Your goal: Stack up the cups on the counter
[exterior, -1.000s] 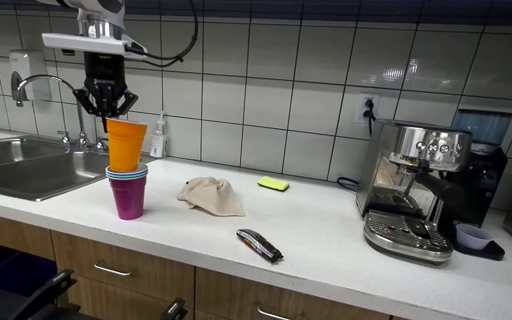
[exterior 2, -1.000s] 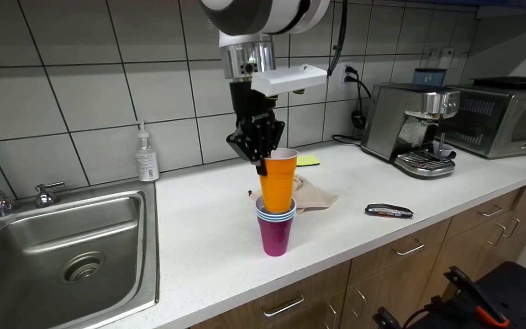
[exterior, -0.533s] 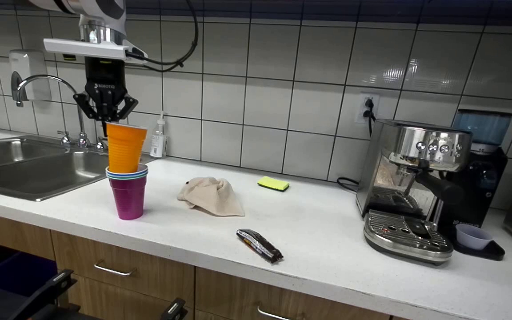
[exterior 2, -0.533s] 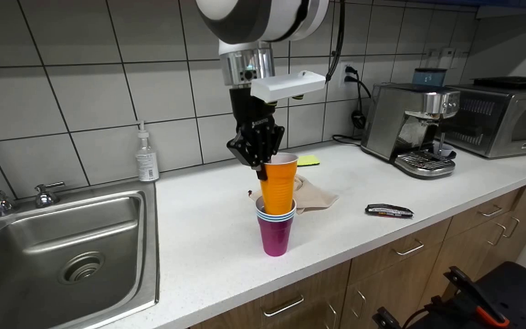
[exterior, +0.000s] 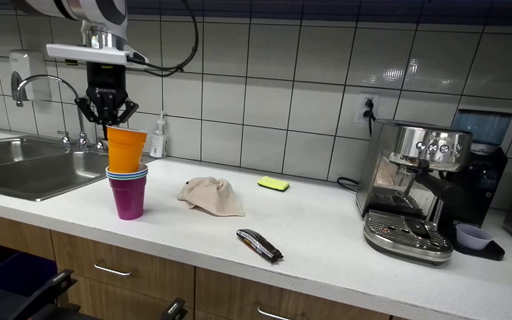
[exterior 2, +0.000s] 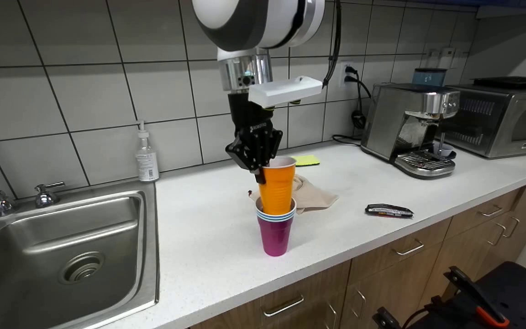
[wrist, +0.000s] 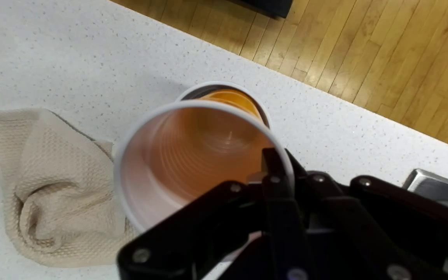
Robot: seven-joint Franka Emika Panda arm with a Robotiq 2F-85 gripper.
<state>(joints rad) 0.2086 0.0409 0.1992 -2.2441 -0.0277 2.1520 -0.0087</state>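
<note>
My gripper [exterior: 105, 131] is shut on the near-sink side of the orange cup's rim, one finger inside and one outside; it also shows in an exterior view [exterior 2: 261, 175] and the wrist view [wrist: 280, 167]. The orange cup [exterior: 126, 151] [exterior 2: 277, 189] [wrist: 177, 155] is slightly tilted, its lower end inside the top of the stack and most of its body above. The purple cup [exterior: 128, 198] [exterior 2: 276, 237] stands upright on the counter [exterior: 185, 233] as the bottom of the stack. The blue and green cups show only as thin rims [exterior: 138, 174] nested in it; their bodies are hidden.
A beige cloth [exterior: 211, 196] lies beside the stack, with a yellow sponge [exterior: 273, 183] behind and a dark wrapped bar [exterior: 259, 245] nearer the front edge. The steel sink [exterior 2: 80, 256], a soap bottle [exterior 2: 147, 157] and a coffee machine [exterior: 416, 186] stand along the counter.
My gripper has moved down a little with the orange cup, which sits slightly deeper in the stack. The purple cup and the other things have not moved.
</note>
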